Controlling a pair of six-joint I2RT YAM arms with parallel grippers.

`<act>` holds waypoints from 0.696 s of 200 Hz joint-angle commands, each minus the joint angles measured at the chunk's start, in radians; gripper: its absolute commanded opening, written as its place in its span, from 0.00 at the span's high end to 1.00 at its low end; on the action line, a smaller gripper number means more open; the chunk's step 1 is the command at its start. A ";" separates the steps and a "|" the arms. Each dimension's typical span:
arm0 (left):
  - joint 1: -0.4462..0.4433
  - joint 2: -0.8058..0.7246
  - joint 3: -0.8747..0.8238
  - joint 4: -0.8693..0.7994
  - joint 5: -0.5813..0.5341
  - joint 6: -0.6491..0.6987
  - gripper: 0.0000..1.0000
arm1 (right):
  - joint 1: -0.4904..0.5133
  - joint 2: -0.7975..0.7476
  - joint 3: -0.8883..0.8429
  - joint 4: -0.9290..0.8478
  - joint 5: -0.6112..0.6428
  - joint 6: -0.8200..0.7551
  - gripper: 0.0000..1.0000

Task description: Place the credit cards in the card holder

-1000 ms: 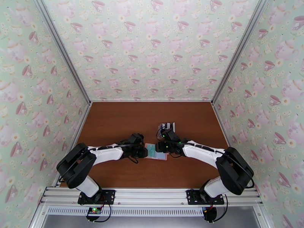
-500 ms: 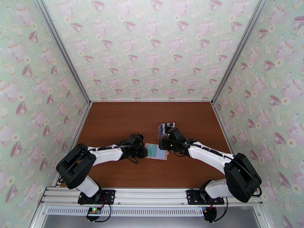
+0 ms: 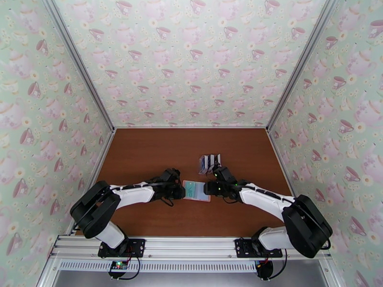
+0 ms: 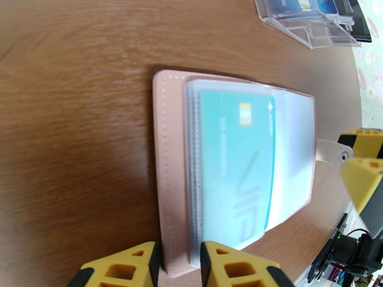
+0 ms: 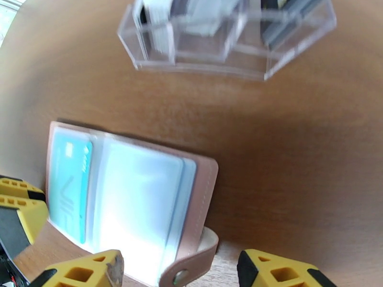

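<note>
One pink wallet (image 3: 196, 191) is lying open near the middle of the table (image 3: 143, 154), holding one teal card (image 4: 234, 163). The left gripper (image 4: 177, 264) is pinching the wallet's left edge, jaws nearly closed. The right gripper (image 5: 184, 271) is standing wide open and empty, straddling the snap tab (image 4: 332, 151). One clear rack (image 3: 209, 162), toward the far edge, is holding more cards (image 4: 292, 3); their count is unclear.

Your right gripper (image 3: 209, 188) pulls back, jaws spreading wider, the card holder (image 3: 196, 191) now just ahead of its fingertips.

Pink card holder (image 4: 167, 163) lying open on the surface (image 4: 72, 115), teal credit card (image 4: 234, 163) inside, left pincer (image 4: 179, 248) pinching its 9 o'clock edge, clear rack (image 4: 306, 20) sitting at 1 o'clock.
</note>
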 commanded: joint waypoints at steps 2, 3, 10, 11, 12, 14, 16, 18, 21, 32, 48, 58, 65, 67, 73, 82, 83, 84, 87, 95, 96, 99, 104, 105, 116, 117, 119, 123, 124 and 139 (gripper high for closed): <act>0.024 -0.012 0.001 -0.048 -0.032 0.033 0.70 | -0.002 0.000 -0.027 0.049 -0.038 0.028 0.33; 0.025 -0.011 0.001 -0.047 -0.032 0.033 0.70 | -0.001 0.000 -0.028 0.051 -0.038 0.028 0.33; 0.030 -0.009 0.004 -0.047 -0.030 0.036 0.70 | -0.001 0.002 -0.033 0.059 -0.044 0.032 0.33; 0.031 -0.008 0.003 -0.047 -0.028 0.036 0.70 | 0.000 0.002 -0.035 0.061 -0.044 0.032 0.33; 0.031 -0.007 0.005 -0.047 -0.028 0.037 0.70 | 0.000 0.002 -0.035 0.063 -0.045 0.034 0.34; 0.032 -0.006 0.005 -0.047 -0.027 0.037 0.70 | -0.001 0.003 -0.037 0.065 -0.047 0.035 0.34; 0.033 -0.005 0.006 -0.047 -0.027 0.037 0.70 | -0.001 0.005 -0.038 0.067 -0.049 0.036 0.34; 0.033 -0.003 0.007 -0.046 -0.025 0.039 0.70 | 0.000 0.005 -0.039 0.069 -0.052 0.037 0.34; 0.034 0.000 0.008 -0.045 -0.024 0.039 0.70 | -0.001 0.006 -0.040 0.072 -0.054 0.038 0.34; 0.035 0.007 0.014 -0.045 -0.020 0.042 0.70 | -0.002 0.014 -0.045 0.082 -0.063 0.041 0.34; 0.036 0.016 0.020 -0.043 -0.018 0.046 0.70 | -0.001 0.021 -0.048 0.088 -0.063 0.041 0.34; 0.037 0.021 0.022 -0.039 -0.016 0.045 0.70 | -0.001 0.026 -0.051 0.096 -0.065 0.043 0.35; 0.037 0.024 0.023 -0.038 -0.016 0.046 0.70 | -0.001 0.029 -0.053 0.098 -0.069 0.043 0.35; 0.037 0.024 0.023 -0.038 -0.016 0.045 0.70 | -0.002 0.030 -0.053 0.100 -0.071 0.045 0.35; 0.039 0.026 0.024 -0.036 -0.015 0.045 0.70 | -0.001 0.035 -0.054 0.108 -0.075 0.046 0.35; 0.039 0.030 0.025 -0.036 -0.014 0.045 0.70 | -0.001 0.040 -0.055 0.113 -0.079 0.047 0.35; 0.039 0.030 0.025 -0.036 -0.014 0.045 0.70 | 0.000 0.041 -0.056 0.114 -0.080 0.048 0.35; 0.039 0.031 0.025 -0.036 -0.014 0.046 0.70 | -0.001 0.041 -0.056 0.115 -0.080 0.048 0.35; 0.039 0.032 0.025 -0.036 -0.012 0.046 0.70 | 0.000 0.043 -0.056 0.116 -0.080 0.048 0.35; 0.039 0.033 0.025 -0.035 -0.012 0.045 0.70 | -0.001 0.047 -0.057 0.119 -0.080 0.049 0.36; 0.039 0.033 0.025 -0.035 -0.012 0.045 0.70 | -0.002 0.048 -0.057 0.120 -0.081 0.049 0.36; 0.039 0.033 0.025 -0.035 -0.012 0.046 0.70 | -0.002 0.050 -0.058 0.122 -0.081 0.050 0.36; 0.039 0.036 0.024 -0.034 -0.011 0.045 0.70 | -0.001 0.052 -0.058 0.123 -0.080 0.049 0.36; 0.039 0.036 0.024 -0.034 -0.011 0.044 0.70 | -0.001 0.053 -0.057 0.123 -0.080 0.049 0.36; 0.039 0.037 0.027 -0.033 -0.010 0.045 0.70 | -0.002 0.058 -0.057 0.128 -0.080 0.050 0.37; 0.039 0.037 0.026 -0.033 -0.009 0.045 0.70 | -0.001 0.059 -0.057 0.129 -0.081 0.049 0.37; 0.039 0.039 0.027 -0.033 -0.008 0.045 0.70 | -0.001 0.060 -0.057 0.130 -0.082 0.050 0.37; 0.039 0.040 0.028 -0.032 -0.008 0.045 0.70 | -0.002 0.062 -0.057 0.132 -0.084 0.049 0.37; 0.038 0.041 0.029 -0.032 -0.008 0.045 0.70 | -0.002 0.063 -0.057 0.133 -0.084 0.049 0.37; 0.039 0.048 0.032 -0.030 -0.003 0.045 0.70 | -0.002 0.071 -0.059 0.142 -0.089 0.053 0.38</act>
